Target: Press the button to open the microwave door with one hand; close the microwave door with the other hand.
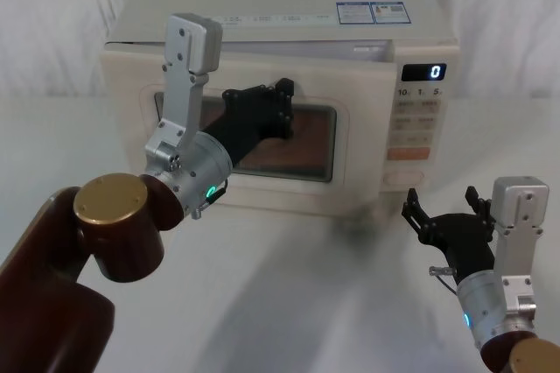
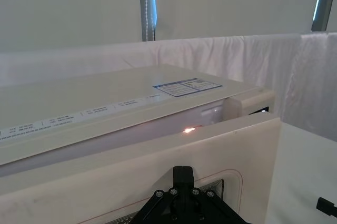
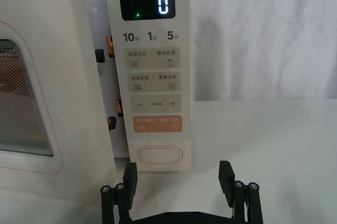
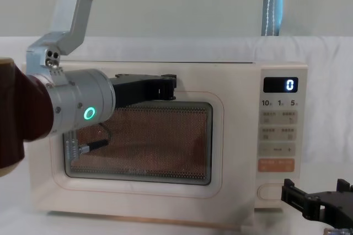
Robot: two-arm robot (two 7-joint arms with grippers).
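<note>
Head view: cream boxy Midea microwave (image 1: 280, 84) sits at the far middle of the white table (image 1: 289, 303). Its broad cream door with the dark mesh window (image 1: 254, 141) stands slightly ajar, the latch side on the right swung a little toward the robot. Black two-finger left gripper (image 1: 282, 102) is against the upper part of the door; whether its fingers are apart or together I cannot tell. Black right gripper (image 1: 444, 208) hangs near the right front corner, below the control panel, fingers spread, holding nothing.

Left wrist view: the top edge of the door (image 2: 158, 155) shows a gap to the oven body, interior light glowing through it. So closing is the step in hand. Best done as a flat, steady push straight into the door, kept high and toward the free edge, until the latch catches; a glancing push may, I judge, shift the whole oven.

Right wrist view: the wide oval cream button (image 3: 159, 155) sits at the bottom of the panel, under the orange rectangular key (image 3: 156, 124). Right gripper (image 3: 179, 174) is just short of it, not touching, jaws wide. Latch hooks are visible in the gap beside the panel.

Chest view: left gripper (image 4: 165, 87) appears to meet the door's upper frame, though contact is hard to confirm. Display (image 4: 280, 85) reads 0.
</note>
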